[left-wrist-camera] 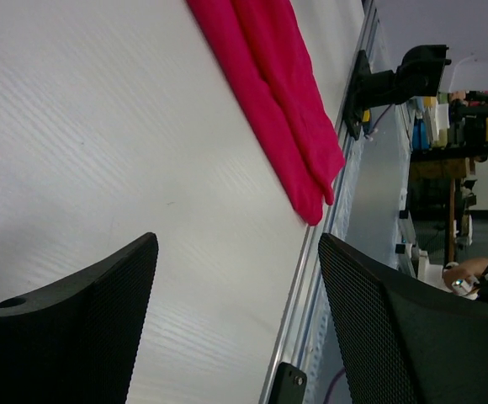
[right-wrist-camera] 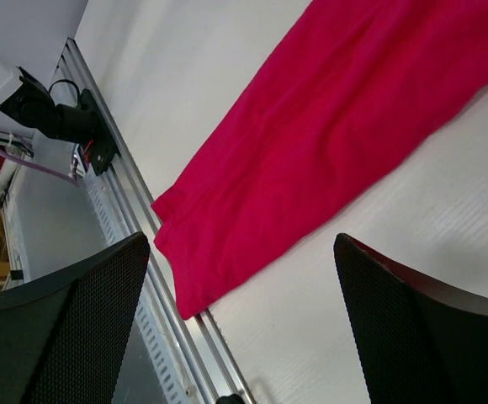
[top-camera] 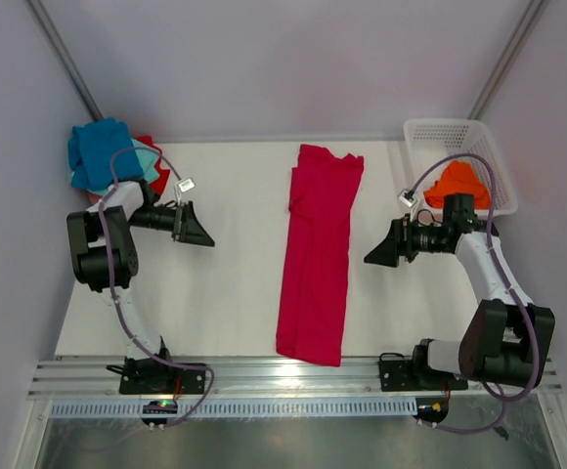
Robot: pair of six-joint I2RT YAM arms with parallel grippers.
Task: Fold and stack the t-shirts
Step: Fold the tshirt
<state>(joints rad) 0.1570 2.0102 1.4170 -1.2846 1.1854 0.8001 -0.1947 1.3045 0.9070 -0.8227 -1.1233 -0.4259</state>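
Fingers spread and empty, the left gripper (top-camera: 197, 231) and right gripper (top-camera: 381, 256) flank the crimson t-shirt (top-camera: 318, 256), a lengthwise-folded strip running mid-table (top-camera: 225, 293) from far edge to near edge, apparently awaiting a crosswise fold that needs both grippers pinching one end.

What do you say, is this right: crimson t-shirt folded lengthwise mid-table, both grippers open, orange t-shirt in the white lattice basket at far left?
No: the white lattice basket holding the orange t-shirt stands at the far right, as the top external view shows. The rest holds.
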